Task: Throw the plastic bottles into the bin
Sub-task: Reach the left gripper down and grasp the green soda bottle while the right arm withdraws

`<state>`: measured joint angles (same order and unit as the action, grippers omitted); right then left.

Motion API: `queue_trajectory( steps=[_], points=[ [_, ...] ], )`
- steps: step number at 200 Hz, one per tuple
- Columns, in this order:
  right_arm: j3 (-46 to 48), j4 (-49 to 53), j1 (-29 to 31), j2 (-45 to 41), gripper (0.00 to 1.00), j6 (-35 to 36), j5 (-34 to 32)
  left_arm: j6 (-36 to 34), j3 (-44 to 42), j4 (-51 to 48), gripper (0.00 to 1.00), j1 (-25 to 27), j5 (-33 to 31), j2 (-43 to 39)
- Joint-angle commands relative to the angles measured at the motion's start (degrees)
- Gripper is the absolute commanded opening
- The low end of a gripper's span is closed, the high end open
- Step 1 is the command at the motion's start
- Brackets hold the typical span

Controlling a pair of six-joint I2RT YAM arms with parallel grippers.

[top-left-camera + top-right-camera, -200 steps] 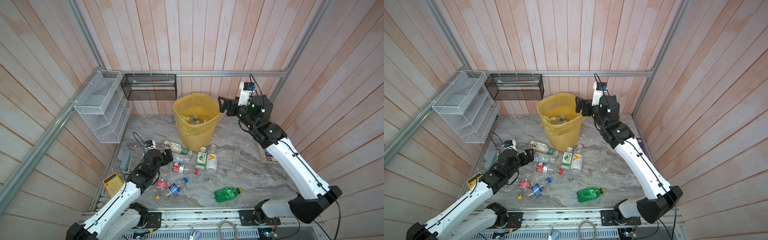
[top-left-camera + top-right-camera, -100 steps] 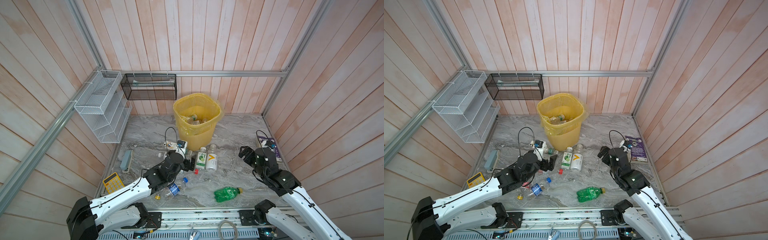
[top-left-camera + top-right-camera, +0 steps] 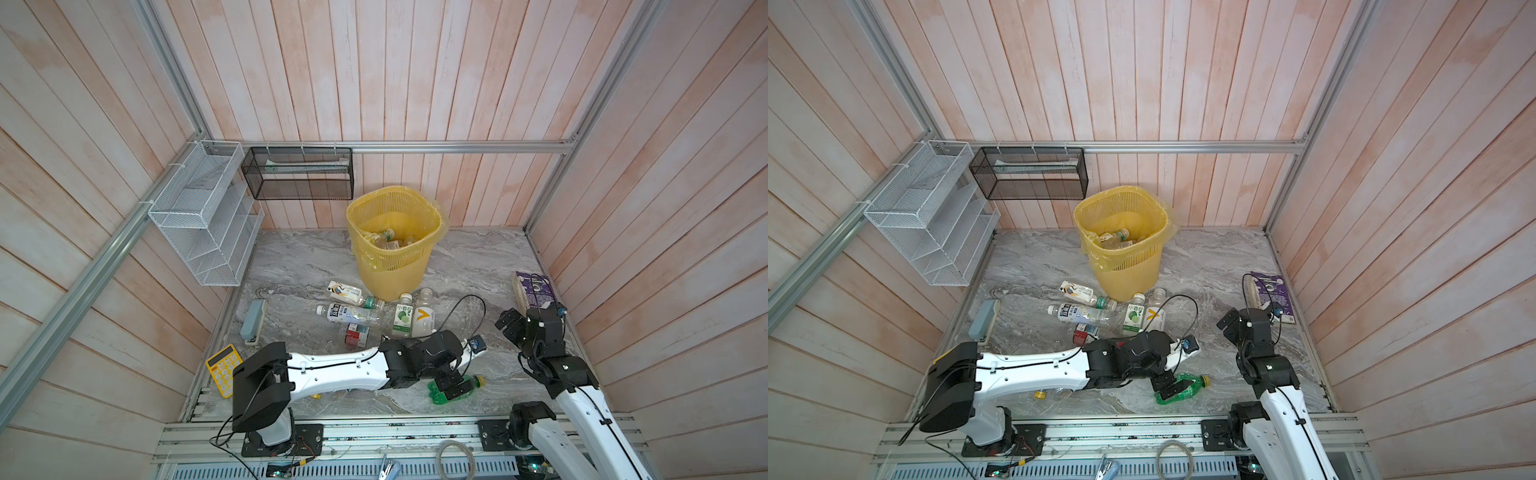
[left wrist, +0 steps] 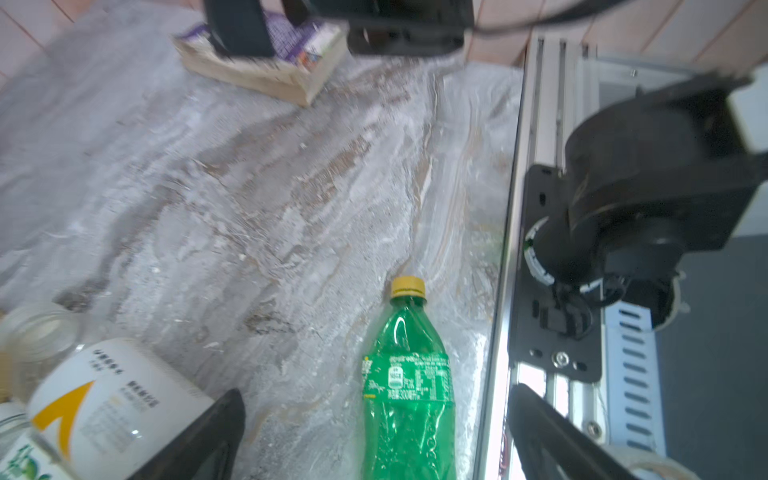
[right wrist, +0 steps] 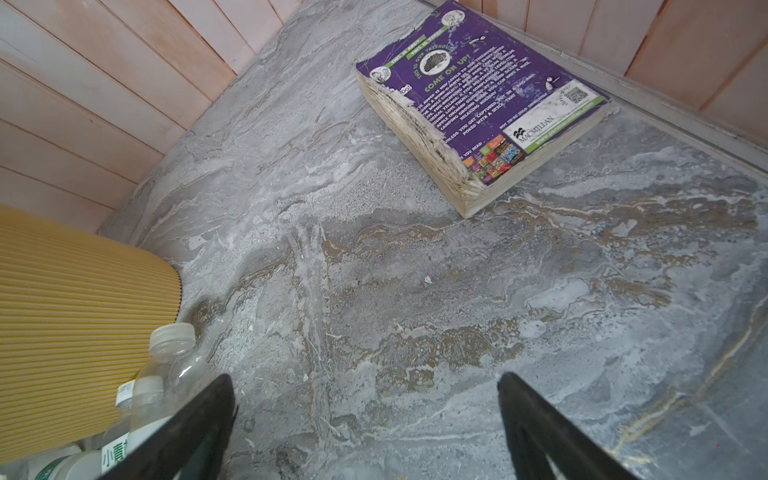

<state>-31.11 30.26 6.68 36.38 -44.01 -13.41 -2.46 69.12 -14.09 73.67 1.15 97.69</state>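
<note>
The yellow lattice bin [image 3: 419, 266] [image 3: 1129, 270] stands at the back with several bottles [image 3: 386, 239] inside. More plastic bottles [image 3: 345, 313] [image 3: 1133, 318] lie in a cluster on the floor in front of it. A green bottle [image 3: 438, 397] [image 3: 1185, 390] [image 4: 409, 386] with a yellow cap lies near the front rail. My left gripper [image 3: 453, 384] [image 3: 1169, 386] [image 4: 376, 390] is open and hangs over it, one finger on each side and apart from it. My right gripper [image 3: 509, 326] [image 3: 1229, 326] [image 5: 365, 377] is open over bare floor right of the cluster.
A purple book [image 3: 534, 289] [image 5: 498, 95] lies by the right wall. A yellow calculator [image 3: 222, 368] and a grey stapler [image 3: 253, 322] sit at the left. A white wire rack [image 3: 203, 220] and a black mesh basket [image 3: 297, 174] hang on the walls. The metal rail [image 3: 374, 432] borders the front.
My left arm has swung right across the floor, from the cluster to over the green bottle. My right arm has come down from beside the bin to low over the floor near the book.
</note>
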Motion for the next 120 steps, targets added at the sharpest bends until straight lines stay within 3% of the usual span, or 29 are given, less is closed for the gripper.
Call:
queue_trajectory(
  steps=[1, 72, 120],
  points=[
    [0.6, -2.1, -1.7, -1.0, 0.99, 2.8, 2.7, -3.2, 3.0, -6.6, 1.00, 0.2, 5.1, 3.9],
    [2.5, -3.5, -3.6, -2.2, 0.99, 3.2, 5.4, -4.9, 9.3, -11.3, 1.00, 0.4, 3.2, 15.2],
    [3.3, -3.9, -4.0, -2.9, 0.99, 3.0, 6.1, -6.7, 12.1, -13.3, 0.91, 0.4, 2.8, 20.6]
  ],
)
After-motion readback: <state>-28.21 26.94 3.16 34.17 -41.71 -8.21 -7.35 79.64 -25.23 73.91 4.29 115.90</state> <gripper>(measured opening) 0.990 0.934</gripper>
